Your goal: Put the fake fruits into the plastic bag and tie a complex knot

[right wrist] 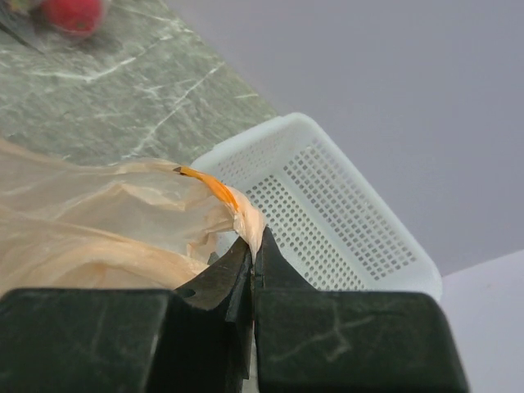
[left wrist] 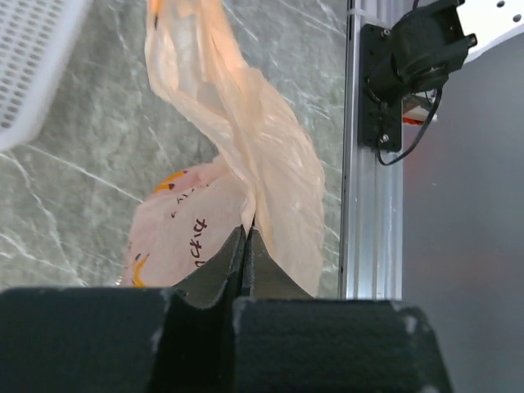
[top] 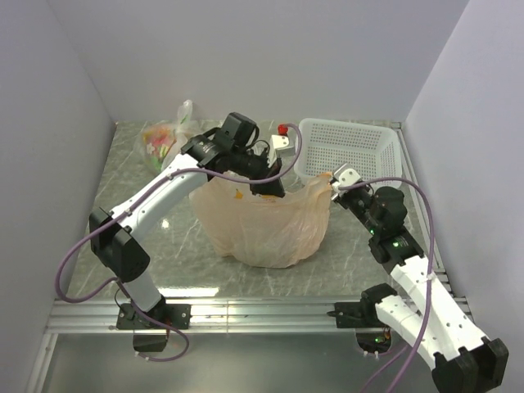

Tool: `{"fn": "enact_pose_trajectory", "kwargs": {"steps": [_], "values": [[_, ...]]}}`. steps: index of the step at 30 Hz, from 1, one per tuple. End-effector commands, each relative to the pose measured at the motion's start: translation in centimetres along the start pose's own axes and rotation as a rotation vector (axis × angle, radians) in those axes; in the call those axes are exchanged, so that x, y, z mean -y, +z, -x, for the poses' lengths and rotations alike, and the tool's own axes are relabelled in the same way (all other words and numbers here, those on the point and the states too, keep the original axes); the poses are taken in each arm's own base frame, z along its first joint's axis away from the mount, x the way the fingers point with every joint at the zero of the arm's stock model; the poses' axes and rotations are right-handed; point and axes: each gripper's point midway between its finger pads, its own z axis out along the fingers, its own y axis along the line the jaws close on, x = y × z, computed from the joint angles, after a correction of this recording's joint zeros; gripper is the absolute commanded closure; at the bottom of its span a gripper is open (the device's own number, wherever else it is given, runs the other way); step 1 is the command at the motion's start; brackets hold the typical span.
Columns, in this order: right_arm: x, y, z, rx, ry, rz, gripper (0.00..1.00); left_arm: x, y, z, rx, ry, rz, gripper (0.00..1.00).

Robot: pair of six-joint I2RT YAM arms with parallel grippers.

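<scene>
The peach-orange plastic bag [top: 262, 225] sits slumped mid-table, held up by its two top corners. My left gripper [top: 274, 190] is shut on the bag's left top; in the left wrist view its jaws [left wrist: 248, 229] pinch a twisted strip of the bag [left wrist: 246, 123]. My right gripper [top: 334, 187] is shut on the right top corner; the right wrist view shows its tips [right wrist: 255, 239] clamping bunched plastic [right wrist: 98, 221] beside an orange printed edge. The red thing by the basket is a part on my left gripper. No fruits show through the bag.
A white perforated basket [top: 348, 123] stands at the back right, just behind the right gripper [right wrist: 344, 213]. A clear bag of mixed fruits [top: 164, 139] lies at the back left. A small white box [top: 285, 146] sits behind the left gripper. The aluminium rail [left wrist: 372, 229] marks the near edge.
</scene>
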Motion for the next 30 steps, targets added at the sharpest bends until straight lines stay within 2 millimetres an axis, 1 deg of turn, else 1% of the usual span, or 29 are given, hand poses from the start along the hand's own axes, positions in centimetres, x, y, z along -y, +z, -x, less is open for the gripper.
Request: {"fn": "enact_pose_trajectory", "kwargs": {"steps": [1, 2, 4, 5, 8, 9, 11, 12, 15, 17, 19, 21, 26, 30], "values": [[2.4, 0.2, 1.8, 0.044, 0.032, -0.116, 1.0, 0.8, 0.3, -1.0, -0.011, -0.054, -0.039, 1.0], [2.3, 0.2, 1.8, 0.046, 0.043, -0.114, 1.0, 0.5, 0.6, -2.1, -0.028, -0.079, -0.017, 1.0], [2.4, 0.1, 1.9, 0.044, 0.053, -0.116, 1.0, 0.3, 0.7, -2.6, -0.028, -0.088, -0.005, 0.99], [2.3, 0.1, 1.8, 0.04, 0.052, -0.112, 1.0, 0.6, 0.9, -3.0, -0.032, -0.1, -0.017, 0.98], [2.2, 0.0, 1.7, 0.039, 0.052, -0.108, 1.0, 1.1, 1.0, -3.4, -0.042, -0.134, -0.05, 0.89], [2.1, 0.0, 1.7, 0.039, 0.052, -0.106, 1.0, 1.5, 1.1, -3.4, -0.042, -0.152, -0.075, 0.82], [2.0, 0.0, 1.8, 0.042, 0.055, -0.101, 1.0, 1.8, 1.2, -3.6, -0.055, -0.181, -0.099, 0.76], [1.9, 0.1, 1.7, 0.039, 0.054, -0.096, 1.0, 2.1, 1.2, -3.5, -0.052, -0.187, -0.114, 0.7], [1.9, 0.1, 2.0, 0.046, 0.052, -0.087, 1.0, 2.3, 1.2, -3.0, -0.037, -0.195, -0.122, 0.63], [1.8, 0.0, 2.1, 0.047, 0.053, -0.079, 1.0, 2.5, 1.0, -2.4, -0.022, -0.203, -0.129, 0.55], [1.6, 0.0, 2.1, 0.046, 0.051, -0.07, 1.0, 2.6, 0.9, -2.0, -0.017, -0.196, -0.132, 0.52], [1.6, -0.1, 2.2, 0.048, 0.049, -0.067, 1.0, 2.4, 1.0, -1.9, -0.025, -0.219, -0.133, 0.5], [1.6, -0.1, 2.4, 0.053, 0.041, -0.062, 1.0, 2.4, 1.3, -1.4, -0.031, -0.246, -0.153, 0.47], [1.6, -0.1, 2.4, 0.053, 0.041, -0.062, 1.0, 2.1, 1.4, -1.9, -0.049, -0.248, -0.142, 0.44]]}}
